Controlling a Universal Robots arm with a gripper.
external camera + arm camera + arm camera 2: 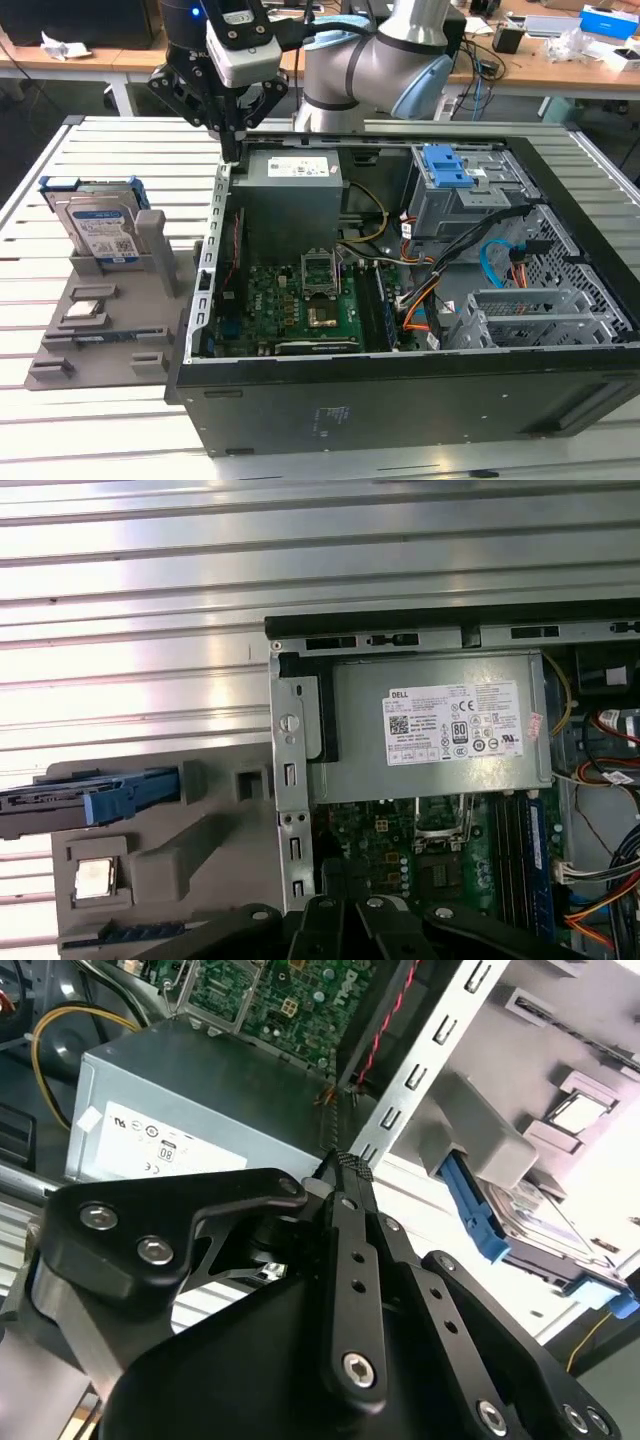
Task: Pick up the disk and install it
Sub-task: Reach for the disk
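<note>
An open computer case (400, 400) is laid on the slatted tabletop (100, 150). In the exterior view, a grey power supply (290, 185) is seated inside it at twelve o'clock of the green motherboard (300, 300), and a blue latch (447, 165) is mounted at two o'clock. At nine o'clock of the case a grey holder (110, 330) is placed. The disk (95, 222) is stood upright in its far slot, and a small silver chip (88, 310) is laid in a recess at six o'clock of the disk.

The gripper (232, 150) is poised over the case's rim at eleven o'clock of the power supply. Its fingers are pressed together with nothing between them, well apart from the disk.

The disk's labelled face is shown in the exterior view, while the disk (90, 798) is presented edge-on in the first wrist view. In the second wrist view the joined fingertips (345, 1165) are seen before the case's rim.
</note>
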